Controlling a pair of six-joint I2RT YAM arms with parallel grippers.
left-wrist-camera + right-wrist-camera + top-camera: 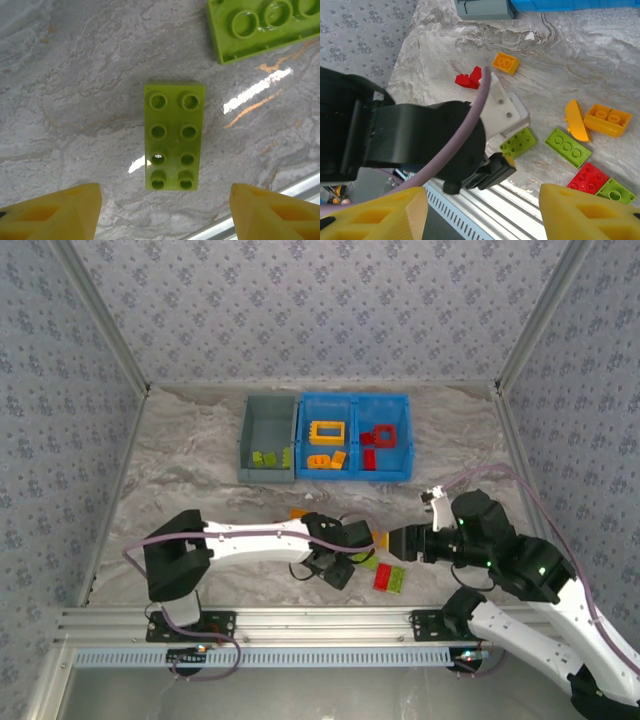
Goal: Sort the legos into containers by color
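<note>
A lime green two-by-four lego (pixel 174 136) lies flat on the marble table just ahead of my left gripper (pixel 165 212), which is open and holds nothing. A second green lego (pixel 265 27) lies further off. My right gripper (pixel 482 220) is open too, hovering over the table and facing the left arm's head (pixel 440 145). Loose legos lie right of it: a green plate (pixel 568 147), orange bricks (pixel 607 120), a red brick (pixel 590 176). The containers stand at the back: a grey bin (pixel 262 420) with green legos, and a blue tray (pixel 355 400) with orange and red legos in separate compartments.
An orange lego (pixel 505 63) and a red lego (pixel 469 79) lie on the far side of the left arm. The metal rail (pixel 300 625) runs along the near table edge. Patterned walls close in the left, right and back sides.
</note>
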